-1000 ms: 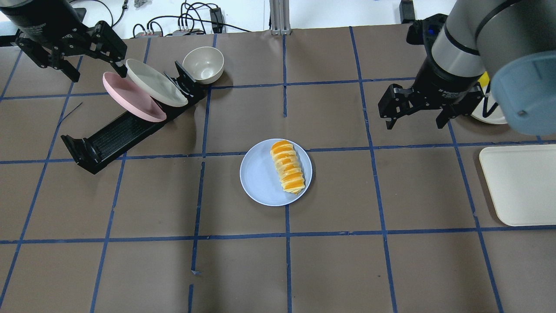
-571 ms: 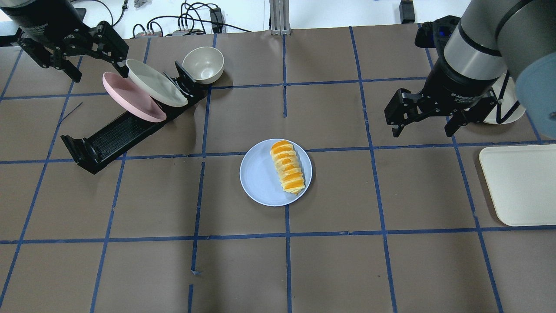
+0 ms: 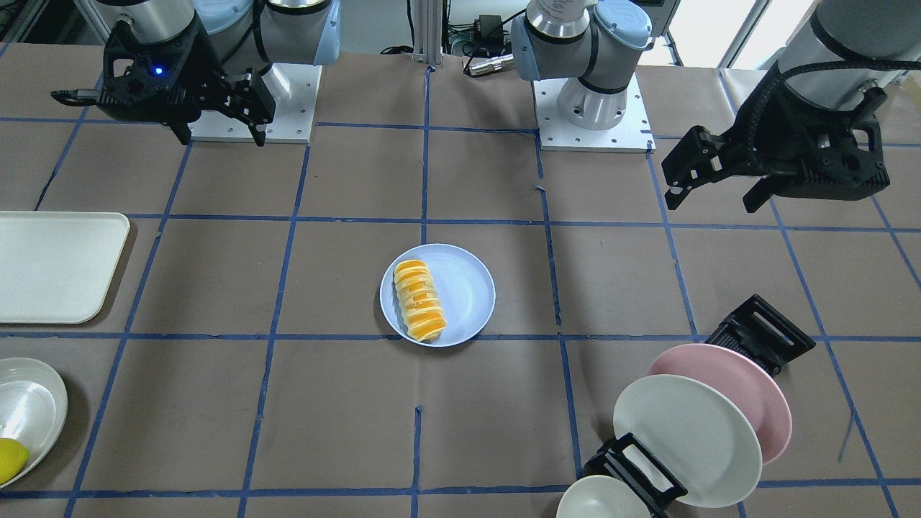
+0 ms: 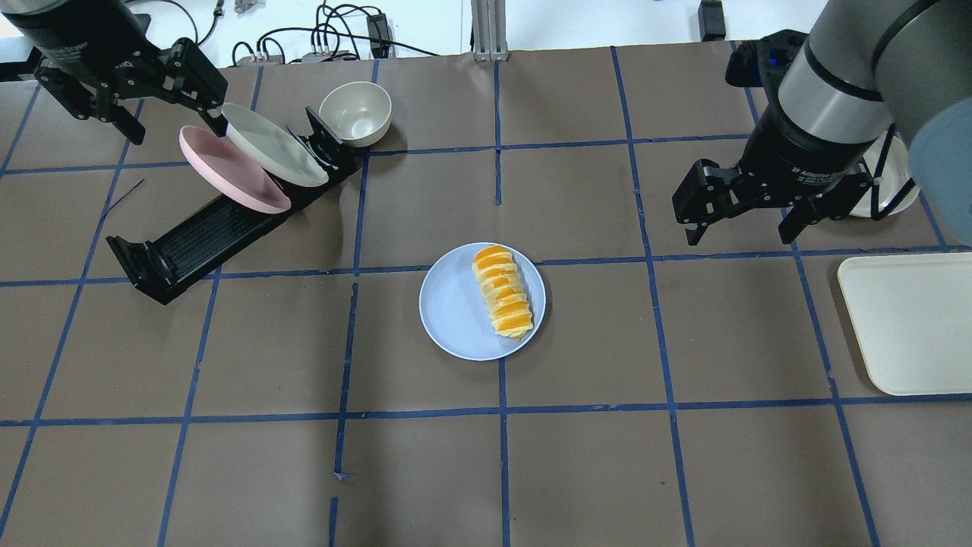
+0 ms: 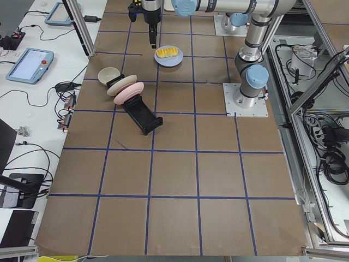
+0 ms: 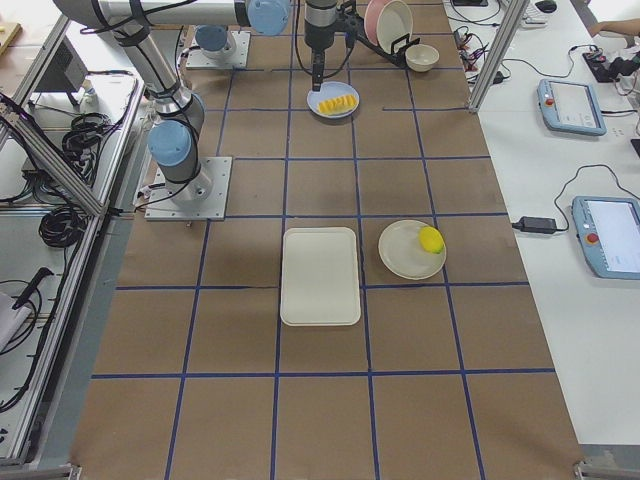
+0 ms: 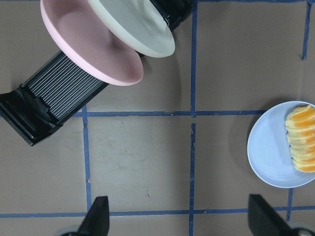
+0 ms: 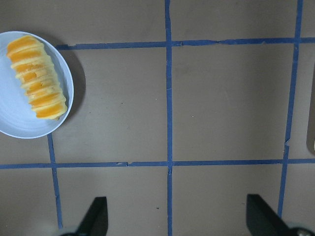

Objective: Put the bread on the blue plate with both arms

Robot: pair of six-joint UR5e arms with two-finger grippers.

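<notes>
In the overhead view, the bread [image 4: 503,291] is seen lying on the right half of the blue plate [image 4: 456,304], at the middle of the table [image 4: 683,471]. Neither has been shifted over the last second. The right end effector [image 4: 738,237] has been carried a little to the right, away from the plate, and is opened wide and empty. The left end effector [image 4: 178,131], likewise wide and empty, has hardly been moved from the far left corner, near the pink plate [image 4: 228,175] and cream-white plate [image 4: 273,144] propped on the black rack [image 4: 182,247]. The placing is therefore judged complete, with only the retreat left.

In the front-facing view, the bread is shown as a short ridged roll, banded crosswise in glossy orange and cream, inside the rim of the matte, shallow, round plate. The table is seen covered in brown paper gridded with blue tape.

In the exterior left view, the plate with the bread is found far up the table, beyond the rack and a cream bowl [image 5: 108,75].

In the exterior right view, a rounded-corner cream tray [image 6: 320,280] and a lemon [image 6: 431,238] on a white dish [image 6: 400,255] are seen nearer, well apart from the plate.

In the left wrist view, two fingertips [image 7: 98,216] are seen wide apart at the lower edge, with the plate at the right edge. In the right wrist view, the spread is equally wide, with plate and bread at upper left.
</notes>
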